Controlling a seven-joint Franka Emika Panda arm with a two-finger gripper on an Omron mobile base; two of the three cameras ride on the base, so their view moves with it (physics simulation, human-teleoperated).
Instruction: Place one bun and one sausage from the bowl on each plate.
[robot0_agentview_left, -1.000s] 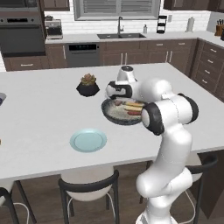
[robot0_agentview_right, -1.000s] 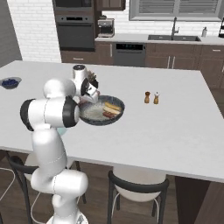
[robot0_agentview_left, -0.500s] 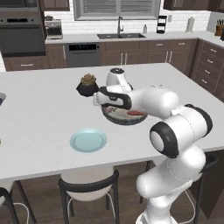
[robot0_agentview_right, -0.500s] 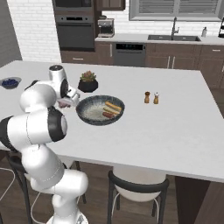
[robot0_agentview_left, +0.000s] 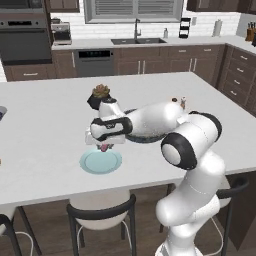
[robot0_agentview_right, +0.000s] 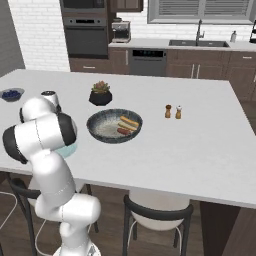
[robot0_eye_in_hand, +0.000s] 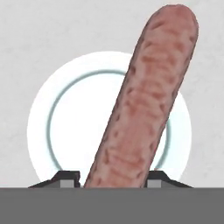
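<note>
Sausage (robot0_eye_in_hand: 142, 109) is clamped between the closed jaws of the gripper (robot0_agentview_left: 104, 145), held directly above the blue plate (robot0_agentview_left: 101, 162) so that it can be lowered onto it. Beyond the plate, buns and another sausage are left in the bowl (robot0_agentview_right: 114, 125).

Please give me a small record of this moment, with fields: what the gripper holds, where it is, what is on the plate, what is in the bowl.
gripper: shut on the sausage
position: above the teal plate, not touching it
teal plate: bare, nothing on it
bowl: dark bowl on the island, holding buns and another sausage
nearby: plant pot; salt and pepper shakers; small bowl of berries
</note>
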